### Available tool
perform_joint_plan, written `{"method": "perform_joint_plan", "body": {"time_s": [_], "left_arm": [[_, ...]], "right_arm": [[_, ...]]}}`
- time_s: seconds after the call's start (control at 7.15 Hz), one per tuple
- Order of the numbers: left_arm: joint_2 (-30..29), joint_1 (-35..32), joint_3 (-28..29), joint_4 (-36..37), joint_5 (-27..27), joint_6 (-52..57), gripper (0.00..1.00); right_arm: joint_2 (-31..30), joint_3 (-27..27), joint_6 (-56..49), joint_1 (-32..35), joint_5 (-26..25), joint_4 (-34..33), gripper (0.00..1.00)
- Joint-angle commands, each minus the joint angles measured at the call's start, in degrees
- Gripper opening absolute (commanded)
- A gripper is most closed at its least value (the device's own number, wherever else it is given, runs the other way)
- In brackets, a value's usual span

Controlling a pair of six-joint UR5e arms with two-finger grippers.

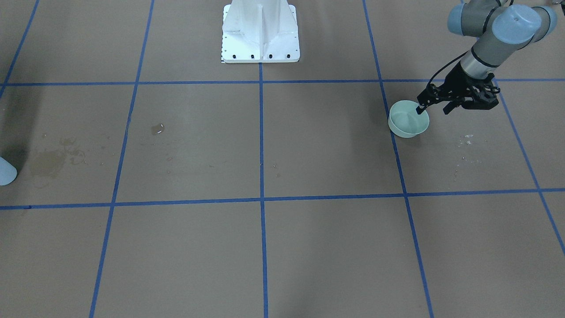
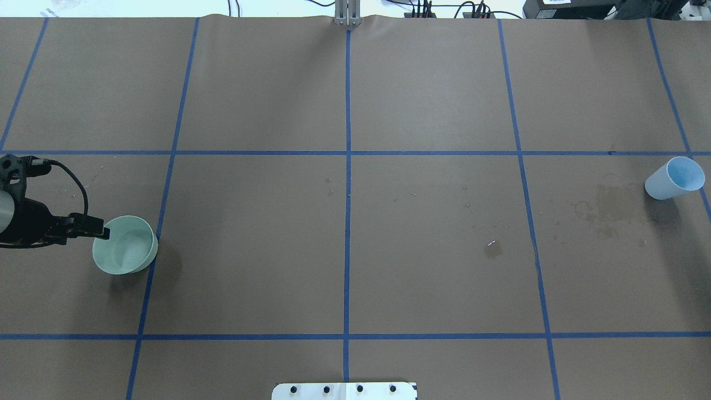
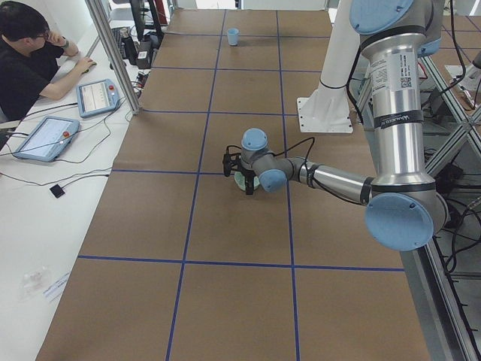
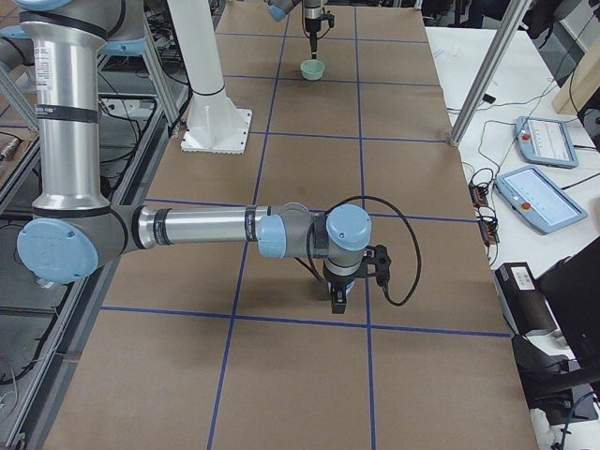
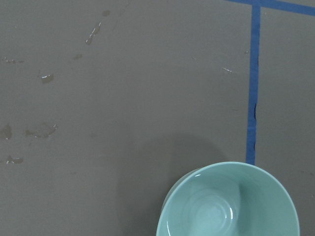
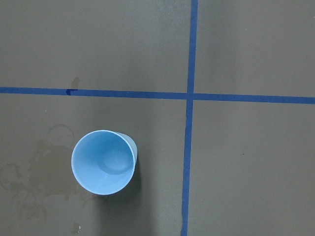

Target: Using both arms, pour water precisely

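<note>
A mint-green bowl [image 1: 408, 121] stands at the robot's left end of the table; it also shows in the overhead view [image 2: 125, 245] and the left wrist view [image 5: 229, 204]. My left gripper [image 1: 434, 109] hangs open over the bowl's outer rim, one fingertip [image 2: 102, 233] at the rim. A light blue cup [image 2: 674, 179] stands upright at the far right end. The right wrist view looks straight down into it [image 6: 103, 162]. My right gripper [image 4: 337, 302] shows in the exterior right view, and it is open. I make out no water in the cup or bowl.
A small wet patch with a white glint [image 2: 492, 248] lies on the brown paper right of centre. Darker stains [image 2: 602, 211] lie beside the cup. The white pedestal base [image 1: 260, 33] stands at the robot's edge. An operator [image 3: 30, 53] sits beyond the table.
</note>
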Motion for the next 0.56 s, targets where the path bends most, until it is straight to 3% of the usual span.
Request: {"method": "perform_joint_plan", "body": {"time_s": [0.0,0.28,0.42], "left_arm": [[-0.51,2.02,1.66,-0.48,1.71,-0.03,0.99],[-0.69,3.34,4.38,-3.98,3.2,-0.9,0.95],[-0.87,4.22,4.39,-5.04,3.21,-4.13,0.61]], "right_arm": [[-0.01,0.02,-0.09,0.06,0.0,0.0,0.99],[-0.01,-0.07,-0.09,0.06,0.0,0.0,0.99],[-0.18,-0.07,-0.09,0.06,0.0,0.0,0.99]]}}
